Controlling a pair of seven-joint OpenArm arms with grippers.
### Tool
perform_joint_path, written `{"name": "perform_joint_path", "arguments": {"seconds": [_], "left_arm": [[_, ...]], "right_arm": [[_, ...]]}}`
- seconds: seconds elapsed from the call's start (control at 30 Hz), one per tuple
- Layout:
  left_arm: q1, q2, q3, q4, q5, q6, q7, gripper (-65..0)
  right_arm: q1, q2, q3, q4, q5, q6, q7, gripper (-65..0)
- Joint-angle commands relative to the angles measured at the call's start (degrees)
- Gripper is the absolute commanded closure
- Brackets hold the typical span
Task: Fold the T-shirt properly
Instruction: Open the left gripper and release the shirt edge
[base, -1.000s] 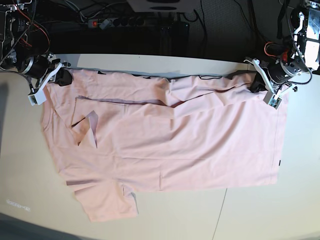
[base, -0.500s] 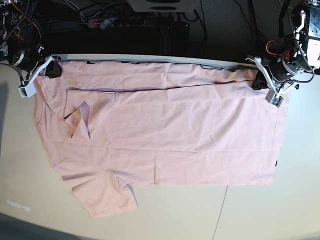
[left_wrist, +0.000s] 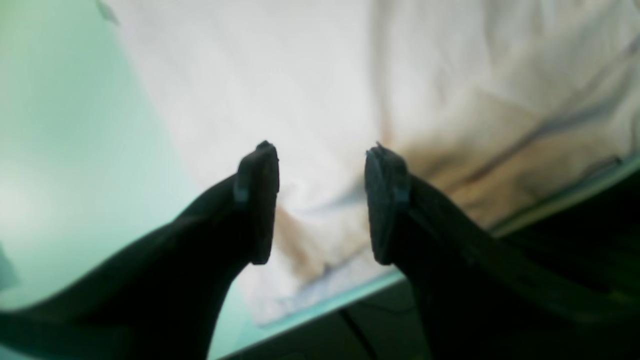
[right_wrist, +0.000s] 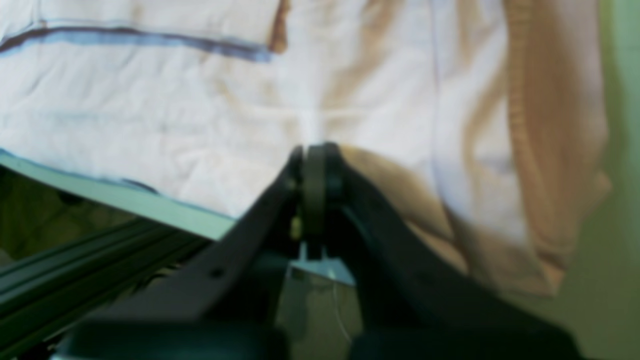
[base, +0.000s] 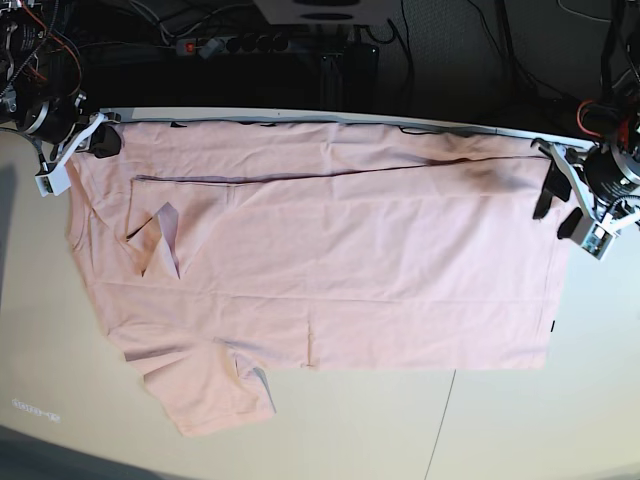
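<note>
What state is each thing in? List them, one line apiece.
T-shirt: spread flat on the table, plain side up, top edge doubled over in a long fold, one sleeve sticking out at the bottom left.
Left gripper: open, nothing between the fingers, hovering above the shirt's corner.
Right gripper: shut on the T-shirt's edge near the table rim.
Table: bare surface showing around the shirt.

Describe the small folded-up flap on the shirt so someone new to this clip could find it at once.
Start from the table and the pink T-shirt spread across it in the base view. Go to the shirt's end beside the right gripper, at that view's left. Just below the long dark crease, the flap is a narrow, paler, inverted-V strip; the cloth around it lies flat.
</note>
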Motion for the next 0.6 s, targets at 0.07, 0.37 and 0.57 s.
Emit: {"name": "perform_joint_path", "arguments": {"seconds": [0.07, 0.37, 0.57], "left_arm": [[-4.83, -3.17, -2.82, -1.36, -0.13, -0.57, -5.92, -31.2], [-23.28, -6.93, 1.11, -23.02, -7.39, -0.44, -13.07, -31.2], [-37.46, -5.75, 11.43, -39.82, -7.67, -1.09, -13.27, -31.2]], "right_arm": [[-0.07, 1.09, 0.63, 0.31, -1.29, 2.99, -0.15, 0.0], [-0.07, 1.09, 0.63, 0.24, -1.92, 2.99, -0.15, 0.0], [-0.09, 1.09, 0.63, 0.24, -1.95, 2.99, -0.17, 0.0]]}}
